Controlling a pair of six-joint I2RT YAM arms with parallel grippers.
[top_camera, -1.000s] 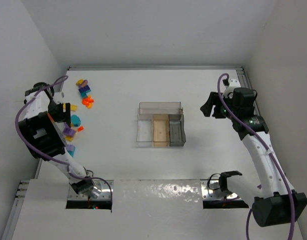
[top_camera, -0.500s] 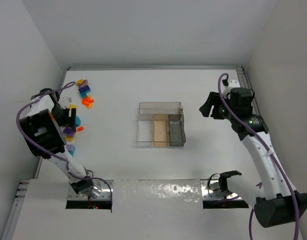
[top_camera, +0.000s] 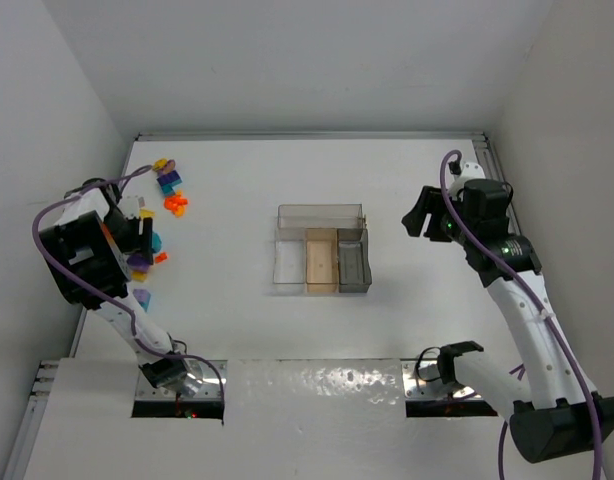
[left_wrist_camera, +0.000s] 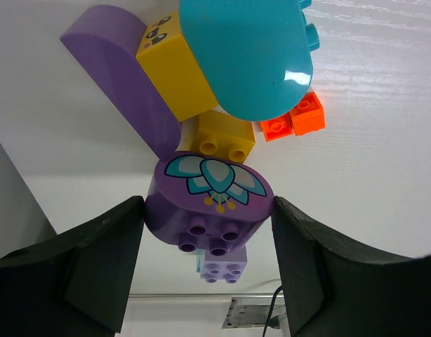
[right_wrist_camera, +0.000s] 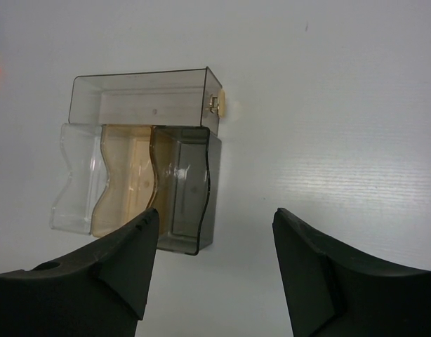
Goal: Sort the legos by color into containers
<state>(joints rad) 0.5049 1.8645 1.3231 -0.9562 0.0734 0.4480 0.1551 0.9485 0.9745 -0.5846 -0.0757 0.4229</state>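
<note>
In the left wrist view my left gripper (left_wrist_camera: 207, 210) has both fingers against the sides of a rounded purple lego with a flower print (left_wrist_camera: 212, 186). Behind it lie a yellow brick (left_wrist_camera: 224, 137), a yellow block with eyes (left_wrist_camera: 175, 70), a large teal piece (left_wrist_camera: 247, 53), a purple arch (left_wrist_camera: 121, 84) and a small orange brick (left_wrist_camera: 294, 121); a small lilac brick (left_wrist_camera: 224, 268) lies nearer. From above, the left gripper (top_camera: 137, 245) is over this pile at the table's left edge. The clear tray (top_camera: 320, 250) stands mid-table. My right gripper (top_camera: 419, 215) hovers open and empty right of it.
More legos (top_camera: 168, 181) and an orange one (top_camera: 175, 205) lie at the far left. In the right wrist view the tray shows a long bin (right_wrist_camera: 145, 95), a clear bin (right_wrist_camera: 75, 179), a tan bin (right_wrist_camera: 128, 182) and a dark bin (right_wrist_camera: 184, 189), all holding nothing. The left wall is close.
My left arm has come down onto the lego pile and its fingers now grip the purple flower lego. My right gripper has shifted slightly.
</note>
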